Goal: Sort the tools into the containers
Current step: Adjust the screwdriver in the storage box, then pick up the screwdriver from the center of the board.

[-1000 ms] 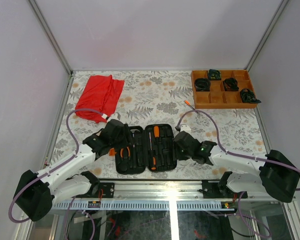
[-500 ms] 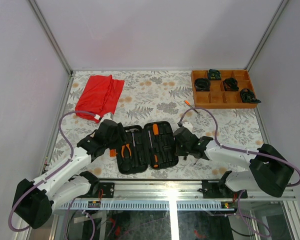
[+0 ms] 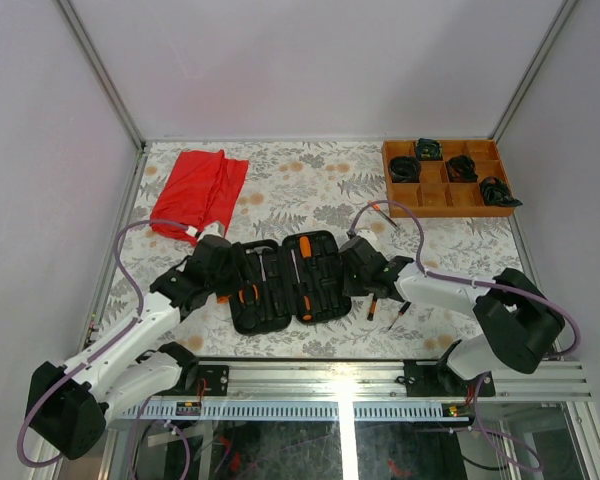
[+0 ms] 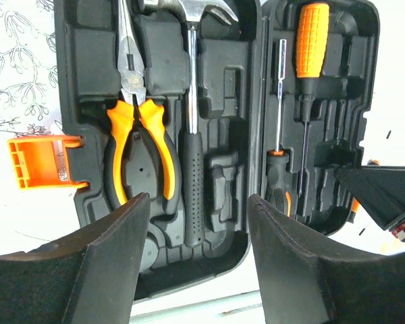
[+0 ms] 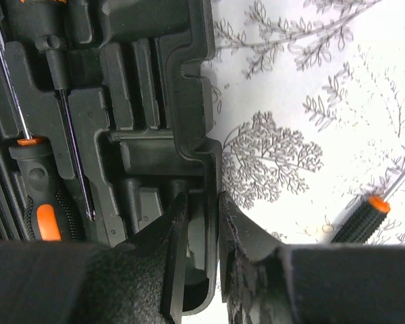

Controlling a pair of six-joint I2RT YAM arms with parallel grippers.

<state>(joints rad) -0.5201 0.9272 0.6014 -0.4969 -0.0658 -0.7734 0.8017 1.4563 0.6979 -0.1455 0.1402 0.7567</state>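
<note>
Red cloth (image 3: 198, 193), crumpled, far left on floral table cover (image 3: 320, 190). Wooden tray (image 3: 435, 197) far right; black coiled bundles (image 3: 461, 167) in four of its compartments.

hammer (image 4: 193, 182): head cut off at frame top | loose screwdriver (image 5: 359, 220): shaft cut off at frame right | tool case (image 5: 148, 155): rim toward counter's right edge hidden inside right gripper (image 5: 202, 206)
</note>
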